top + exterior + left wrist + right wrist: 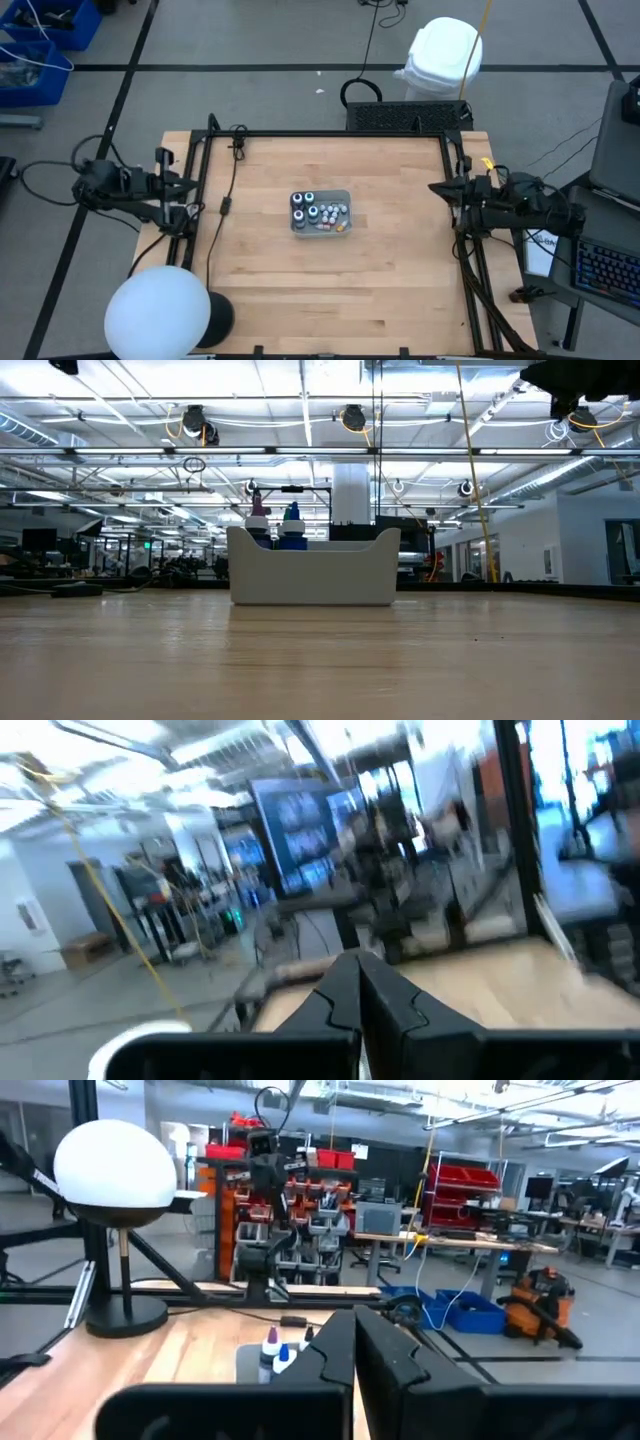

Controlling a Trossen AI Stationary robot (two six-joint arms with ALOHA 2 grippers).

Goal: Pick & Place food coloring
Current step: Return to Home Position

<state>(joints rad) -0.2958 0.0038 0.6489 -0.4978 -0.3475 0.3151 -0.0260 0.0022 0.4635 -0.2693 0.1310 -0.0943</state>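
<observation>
The bottles (313,211) stand together in the bin (312,575) at the table's centre, so the job looks about to begin, and the left gripper (192,187) at the 9 o'clock edge and right gripper (437,188) at 3 o'clock are clenched on nothing, well clear of the bin, both arms moving

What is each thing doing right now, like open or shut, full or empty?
gray bin: upright mid-table, holding the bottles
food coloring bottles: inside the bin, some standing upright
left tool: shut, empty, at table's left edge
right tool: shut, empty, at table's right edge
</observation>
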